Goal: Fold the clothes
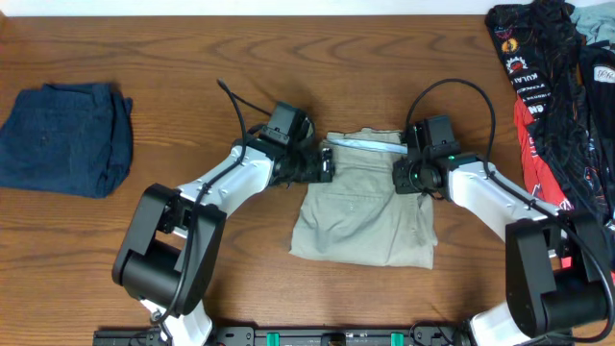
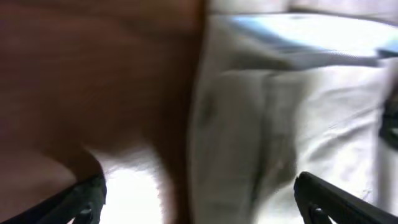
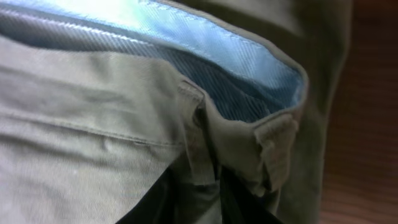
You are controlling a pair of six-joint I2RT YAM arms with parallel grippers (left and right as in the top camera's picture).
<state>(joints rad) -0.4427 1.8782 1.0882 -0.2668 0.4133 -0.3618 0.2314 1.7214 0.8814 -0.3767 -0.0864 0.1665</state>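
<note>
Trousers (image 1: 365,211) lie folded mid-worktop (image 1: 192,58), left fingers (image 2: 336,200) spread beside the waist corner, right fingers (image 3: 152,205) pinching the waistband; a one-sided lift could skew or undo the fold, and the right fingertips are buried in cloth, the left view blurred.

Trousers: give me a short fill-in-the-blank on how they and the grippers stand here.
1. The left gripper stands ___ at the edge of the trousers.
2. The right gripper is shut on the trousers' ___.
3. The lining there is pale ___.
4. The folded jeans lie far to the trousers' ___.
Missing words: open; waistband; blue; left.
</note>
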